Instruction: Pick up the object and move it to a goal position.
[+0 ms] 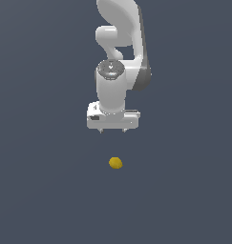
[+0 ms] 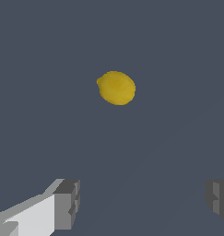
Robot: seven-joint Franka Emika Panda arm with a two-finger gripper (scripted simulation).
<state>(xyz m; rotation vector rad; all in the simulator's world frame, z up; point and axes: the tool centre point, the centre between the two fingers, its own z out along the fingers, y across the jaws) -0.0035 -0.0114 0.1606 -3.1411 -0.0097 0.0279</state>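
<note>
The object (image 1: pixel 115 163) is a small yellow-orange, lemon-like lump lying on the dark grey floor. It also shows in the wrist view (image 2: pixel 116 87). My white gripper (image 1: pixel 112 130) hangs above and behind it in the exterior view, apart from it. The gripper (image 2: pixel 143 203) is open and empty, its two grey fingertips (image 2: pixel 67 203) set wide apart. The lump lies ahead of the fingers, not between them.
The white arm (image 1: pixel 120 43) rises behind the gripper toward the top of the exterior view. The floor (image 1: pixel 41 190) is a plain dark grey surface with no other objects in view.
</note>
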